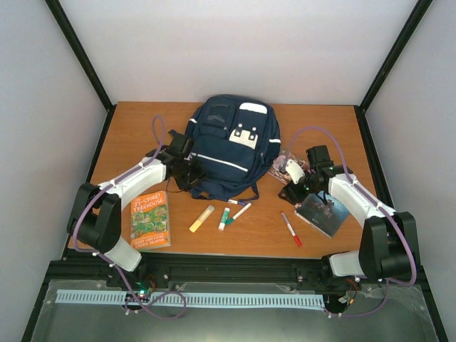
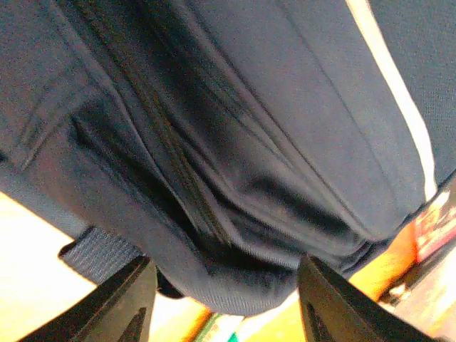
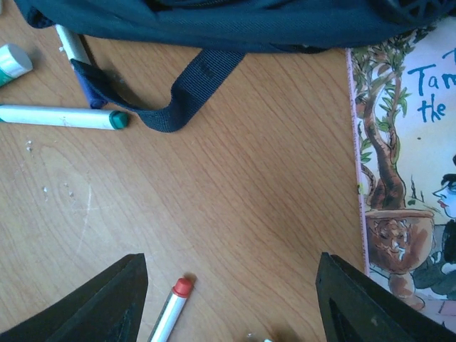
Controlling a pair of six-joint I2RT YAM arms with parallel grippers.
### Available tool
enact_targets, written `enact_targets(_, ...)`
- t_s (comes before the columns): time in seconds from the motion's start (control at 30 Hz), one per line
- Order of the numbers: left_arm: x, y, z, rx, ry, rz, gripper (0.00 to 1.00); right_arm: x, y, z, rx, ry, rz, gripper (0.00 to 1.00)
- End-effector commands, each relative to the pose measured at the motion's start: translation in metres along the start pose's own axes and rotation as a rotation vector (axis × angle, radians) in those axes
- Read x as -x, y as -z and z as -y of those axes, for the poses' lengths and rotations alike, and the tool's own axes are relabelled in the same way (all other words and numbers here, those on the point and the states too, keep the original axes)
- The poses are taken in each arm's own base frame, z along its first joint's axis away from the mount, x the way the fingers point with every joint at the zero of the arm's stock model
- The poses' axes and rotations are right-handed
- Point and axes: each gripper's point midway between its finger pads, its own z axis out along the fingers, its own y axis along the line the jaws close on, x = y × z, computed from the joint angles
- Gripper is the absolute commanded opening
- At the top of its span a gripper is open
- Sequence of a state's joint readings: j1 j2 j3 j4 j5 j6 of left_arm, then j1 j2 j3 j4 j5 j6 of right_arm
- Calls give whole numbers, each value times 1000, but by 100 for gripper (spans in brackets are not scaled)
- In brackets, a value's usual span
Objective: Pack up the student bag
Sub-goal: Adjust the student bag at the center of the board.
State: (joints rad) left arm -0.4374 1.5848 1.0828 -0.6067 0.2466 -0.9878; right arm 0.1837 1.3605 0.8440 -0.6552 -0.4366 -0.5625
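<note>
Wooden table (image 1: 128,135), white walls around it. Your student bag (image 1: 231,146) lies flat at the back centre. Your left gripper (image 2: 224,260) is spread wide, close against the bag's navy fabric. Your right gripper (image 3: 229,256) is also spread, holding nothing, above bare wood beside a red-capped marker (image 3: 173,305).

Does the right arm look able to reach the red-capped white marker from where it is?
Probably yes. The open right gripper hovers over bare wooden table, and the red-capped white marker lies right by its fingers, with nothing covering it.
</note>
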Motion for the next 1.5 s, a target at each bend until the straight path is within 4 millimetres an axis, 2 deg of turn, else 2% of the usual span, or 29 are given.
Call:
enact_targets(0.0, -14, 16, -5, 22, -95, -17, 64, 3, 1, 10, -38, -9, -6, 66)
enact_targets(0.13, 2, 32, -9, 73, -154, 48, 80, 22, 6, 14, -27, -37, 25, 68)
enact_targets(0.27, 40, 45, -4, 102, -199, 151, 96, 48, 6, 27, -22, -107, 50, 74)
enact_targets(0.33, 63, 49, -6, 126, -202, 206, 100, 59, 1, 38, -29, -159, 51, 76)
enact_targets(0.43, 90, 43, -8, 130, -232, 243, 100, 72, -12, 45, 22, -223, 43, 77)
enact_targets(0.57, 104, 14, -19, 135, -275, 187, 100, 82, -36, 45, 133, -261, 15, 78)
enact_targets(0.77, 98, -26, -18, 56, -267, 86, 99, 84, -77, 51, 199, -318, -48, 79)
enact_targets(0.87, 85, -39, -18, 7, -250, 24, 92, 92, -92, 52, 211, -314, -59, 78)
enact_targets(0.9, 81, -38, -18, -7, -248, 22, 90, 98, -95, 56, 208, -309, -53, 78)
enact_targets(1.0, 71, -36, -20, -45, -240, 27, 79, 111, -112, 45, 226, -281, -73, 75)
enact_targets(1.1, 58, -36, -28, -45, -222, 9, 73, 118, -124, 40, 236, -273, -87, 73)
enact_targets(1.23, 44, -33, -38, -33, -215, -5, 71, 123, -136, 36, 239, -267, -96, 72)
enact_targets(1.47, 32, -17, -47, -15, -206, 22, 72, 138, -146, 50, 215, -227, -69, 73)
